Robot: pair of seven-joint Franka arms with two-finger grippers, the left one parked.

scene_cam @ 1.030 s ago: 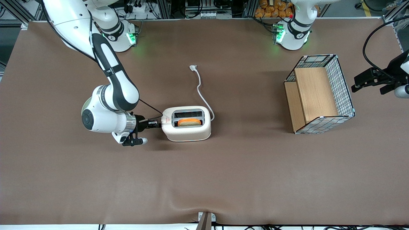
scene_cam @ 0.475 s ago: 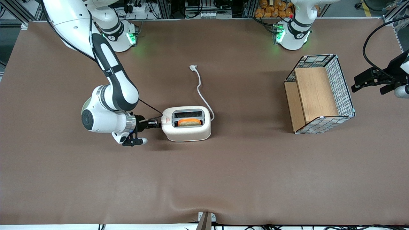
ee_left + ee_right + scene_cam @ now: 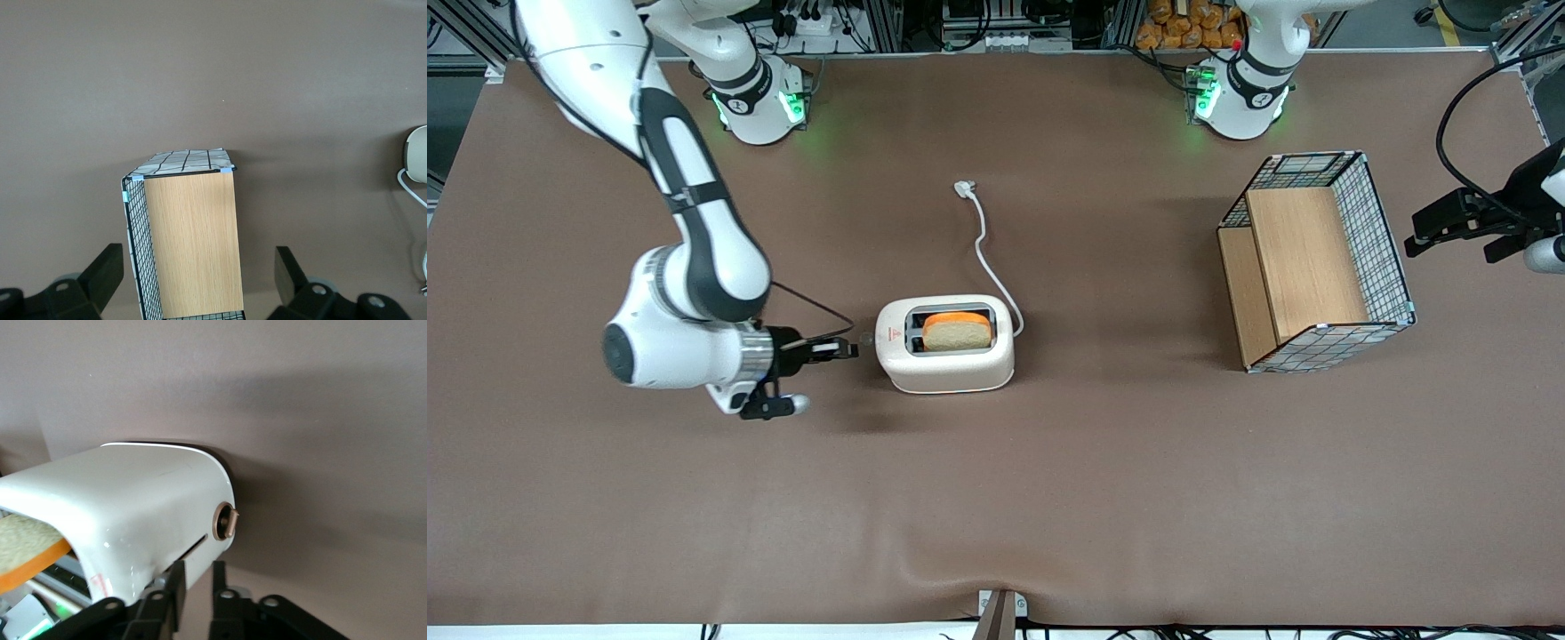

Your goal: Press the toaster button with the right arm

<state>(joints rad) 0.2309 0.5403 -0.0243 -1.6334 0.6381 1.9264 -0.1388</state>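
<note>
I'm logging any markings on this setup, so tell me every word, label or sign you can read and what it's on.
No text can be read.
Toaster: a small red mark on top, at the end nearest the tool, too small to read.
Same mark in the right wrist view: faint red print, illegible.
Wire basket and table: no lettering visible.

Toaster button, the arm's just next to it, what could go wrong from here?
1. The toaster button is tiny, and the gripper sits apart from it, toward the working arm's end; a slightly off approach could slip past it.
2. The toaster stands free on the table, so a sideways shove might slide it.
3. The bread slice sticks up from its slot and could be jolted.
</note>
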